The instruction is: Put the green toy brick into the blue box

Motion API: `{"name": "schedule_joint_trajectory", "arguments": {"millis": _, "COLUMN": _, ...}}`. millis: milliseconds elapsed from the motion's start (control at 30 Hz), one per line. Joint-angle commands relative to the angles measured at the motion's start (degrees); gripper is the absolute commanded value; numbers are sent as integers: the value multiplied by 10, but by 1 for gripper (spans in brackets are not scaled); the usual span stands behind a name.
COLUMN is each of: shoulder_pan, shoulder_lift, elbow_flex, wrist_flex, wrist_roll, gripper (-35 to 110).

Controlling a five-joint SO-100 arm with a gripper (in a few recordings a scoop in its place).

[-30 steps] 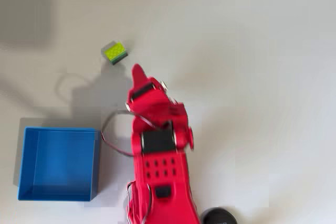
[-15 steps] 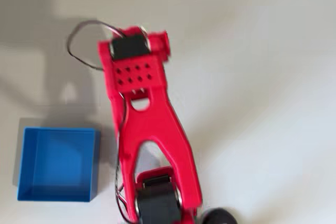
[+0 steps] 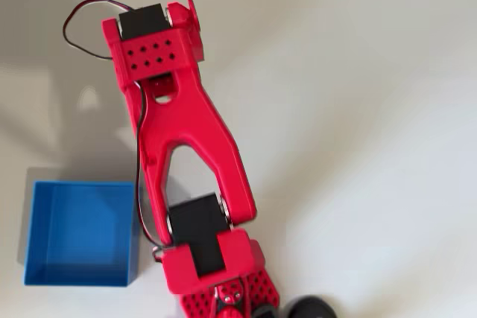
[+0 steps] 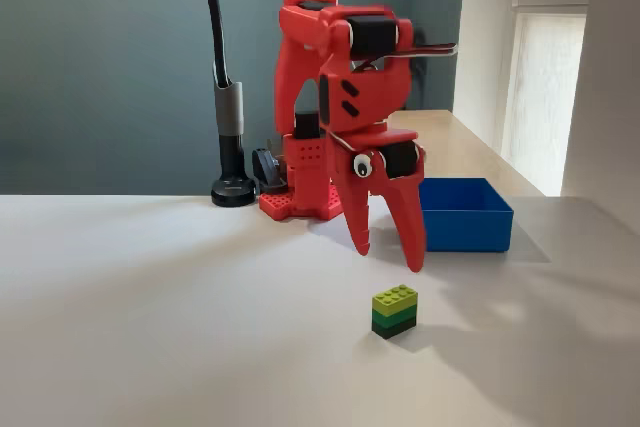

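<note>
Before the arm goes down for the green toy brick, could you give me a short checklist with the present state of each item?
1. Gripper open: ok, the two fingers are spread, pointing down.
2. Gripper empty: ok.
3. Green toy brick free on the table, studs up: ok.
4. Gripper centred over the brick: cannot tell; in the fixed view it hangs above and slightly left of the brick.
5. Blue box empty: ok in the overhead view.
</note>
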Motion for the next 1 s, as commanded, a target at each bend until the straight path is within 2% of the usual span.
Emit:
{"name": "schedule_joint_trajectory", "arguments": {"millis": 0, "shoulder_pan": -10, "shoulder_lift": -18, "elbow_flex": -47, "wrist_flex": 9, "wrist_roll": -9, "gripper": 30}}
{"name": "schedule_joint_trajectory", "arguments": {"millis": 533, "shoulder_pan": -22, "shoulder_lift": -133, "elbow_flex": -130, "wrist_flex": -2, "wrist_roll": 6, "gripper": 27}}
{"name": "schedule_joint_trajectory", "arguments": {"millis": 967, "shoulder_pan": -25, "shoulder_lift": -136, "elbow_flex": -104, "wrist_flex": -48, "wrist_roll": 25, "gripper": 4}}
